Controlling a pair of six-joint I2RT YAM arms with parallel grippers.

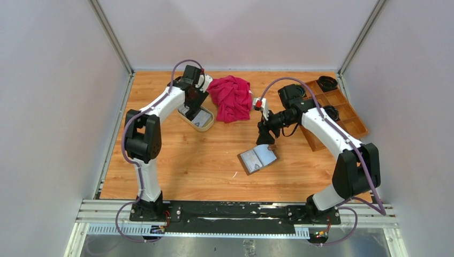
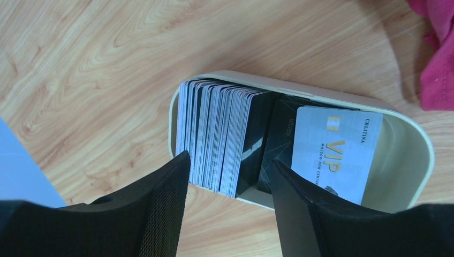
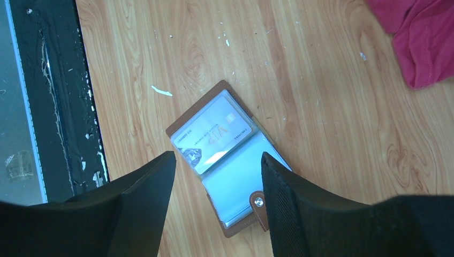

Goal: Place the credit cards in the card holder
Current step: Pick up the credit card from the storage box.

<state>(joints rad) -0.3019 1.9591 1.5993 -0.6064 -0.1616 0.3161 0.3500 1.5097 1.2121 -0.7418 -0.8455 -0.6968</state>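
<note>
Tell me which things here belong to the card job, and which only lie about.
Belong to the job: credit cards, in the beige dish; open card holder, one card already inside.
Only lying about: red cloth; wooden compartment tray.

Pale walls (image 1: pixel 53 107), wooden tabletop (image 1: pixel 203 166)

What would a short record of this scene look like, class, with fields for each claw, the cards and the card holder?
Left claw: over the beige dish, straddling the card stack; grip unclear
Right claw: open, above the card holder
Card holder: lying open on the table, one card in a clear sleeve
Dish: also holds a loose white VIP card
</note>
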